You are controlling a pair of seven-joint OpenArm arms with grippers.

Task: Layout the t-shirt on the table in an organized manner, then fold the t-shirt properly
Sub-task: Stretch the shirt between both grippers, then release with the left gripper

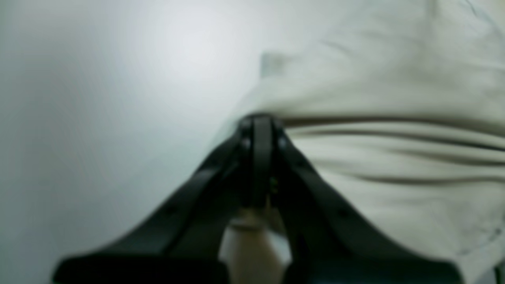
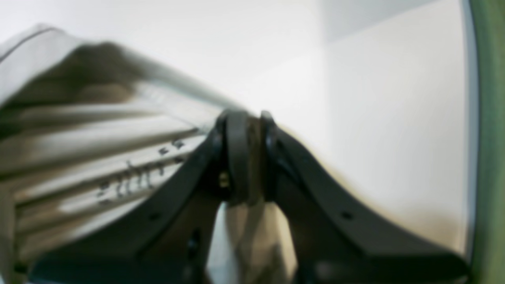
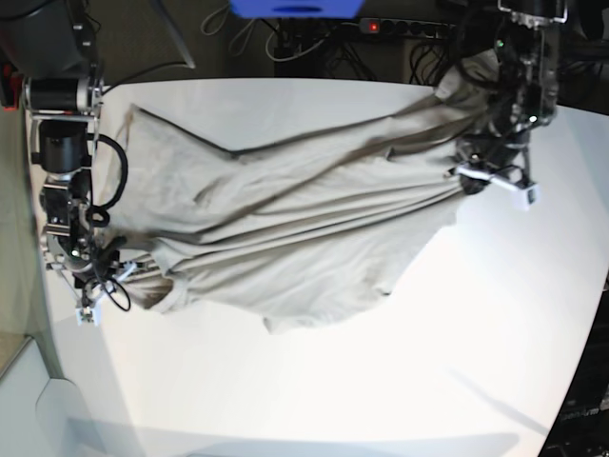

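The beige t-shirt [image 3: 285,219] hangs stretched between both arms above the white table [image 3: 409,381], creased in long folds, with a flap drooping at the lower middle. On the base view's right, my left gripper [image 3: 466,171] is shut on one end of the cloth. In the left wrist view its jaws [image 1: 258,126] are pressed together on the t-shirt [image 1: 394,118]. On the base view's left, my right gripper [image 3: 128,271] is shut on a bunched end. The right wrist view shows that gripper [image 2: 248,126] pinching folded t-shirt fabric [image 2: 98,150], some hanging below the fingers.
Cables and a power strip [image 3: 400,27] lie behind the table's far edge, beside a blue object [image 3: 295,8]. The table's curved edge runs down the right side [image 3: 585,362]. A green edge [image 2: 489,138] borders the right wrist view.
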